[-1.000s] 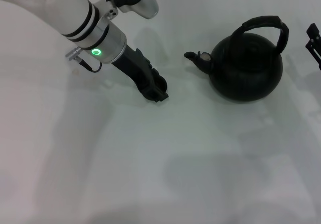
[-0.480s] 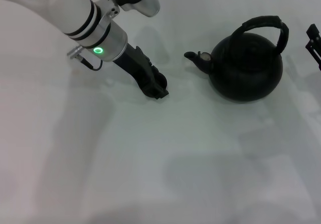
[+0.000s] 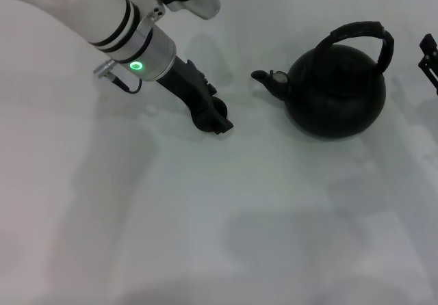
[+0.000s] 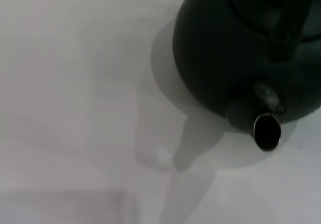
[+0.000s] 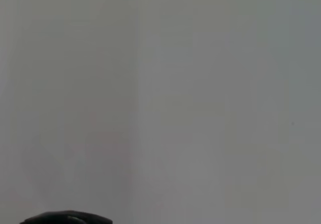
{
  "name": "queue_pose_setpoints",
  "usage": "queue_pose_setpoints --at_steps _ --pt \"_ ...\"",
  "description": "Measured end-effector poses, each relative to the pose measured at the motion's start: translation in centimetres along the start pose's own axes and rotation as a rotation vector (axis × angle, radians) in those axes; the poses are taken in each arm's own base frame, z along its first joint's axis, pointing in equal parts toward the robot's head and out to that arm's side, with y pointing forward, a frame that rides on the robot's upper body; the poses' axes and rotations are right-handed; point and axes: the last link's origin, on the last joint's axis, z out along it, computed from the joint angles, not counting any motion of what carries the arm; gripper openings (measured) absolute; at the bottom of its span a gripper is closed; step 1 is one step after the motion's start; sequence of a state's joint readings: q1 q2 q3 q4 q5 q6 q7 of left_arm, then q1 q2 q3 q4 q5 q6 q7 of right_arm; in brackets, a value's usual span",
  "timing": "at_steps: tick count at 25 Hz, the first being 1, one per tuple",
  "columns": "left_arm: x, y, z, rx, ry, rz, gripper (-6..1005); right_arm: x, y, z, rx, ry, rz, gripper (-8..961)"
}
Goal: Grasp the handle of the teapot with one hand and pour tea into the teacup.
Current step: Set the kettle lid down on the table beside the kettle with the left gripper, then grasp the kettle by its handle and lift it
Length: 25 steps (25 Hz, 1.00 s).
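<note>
Since nothing holds it, the big round matte-black teapot (image 3: 335, 96) simply stands upright on the pale tabletop (image 3: 226, 216), over on the robot's right side, with its thick black arched handle (image 3: 363, 35) standing free above the lid — open to a grasp from above or from the right. Its short spout (image 3: 263, 77) points toward the robot's left, which I take to be deliberate: a cup set on that side would need only a tip of the pot. The left wrist view looks straight at the spout's dark mouth and the pot's belly (image 4: 235, 58).

Just off the spout, near but apart from it, the left gripper (image 3: 215, 119) reaches down to the tabletop on its black forearm, behind a silver wrist section with a green light. Something small, round and dark sits at its tip; it may be the teacup, but I cannot tell, nor whether the fingers are spread or pinched.

At the right edge of the head view only a sliver of the right gripper (image 3: 428, 55) shows — near the handle, not touching it, its grip unreadable. No tea is visible.
</note>
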<state>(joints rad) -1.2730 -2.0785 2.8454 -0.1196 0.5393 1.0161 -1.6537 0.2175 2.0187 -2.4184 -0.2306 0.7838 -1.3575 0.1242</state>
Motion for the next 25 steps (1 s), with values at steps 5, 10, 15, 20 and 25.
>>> queue_pose_setpoints --at_steps 5,10,15,20,25 --pt "0.8 -0.1 -0.2 0.001 0.059 -0.010 841 0.1 -0.1 -0.1 0.002 0.004 -0.004 857" --pt "1.3 -0.6 -0.5 0.016 0.158 -0.016 835 0.1 -0.2 -0.3 0.005 0.003 -0.005 858" --pt "1.1 -0.6 -0.9 0.013 0.259 -0.020 840 0.1 -0.2 -0.4 0.006 0.002 -0.006 858" --pt "1.2 0.0 -1.0 -0.028 0.315 0.002 843 0.0 -0.3 -0.3 0.004 0.000 -0.007 857" --pt "1.0 0.1 -1.5 -0.040 0.373 0.011 843 0.0 -0.3 -0.3 0.004 -0.001 -0.006 857"
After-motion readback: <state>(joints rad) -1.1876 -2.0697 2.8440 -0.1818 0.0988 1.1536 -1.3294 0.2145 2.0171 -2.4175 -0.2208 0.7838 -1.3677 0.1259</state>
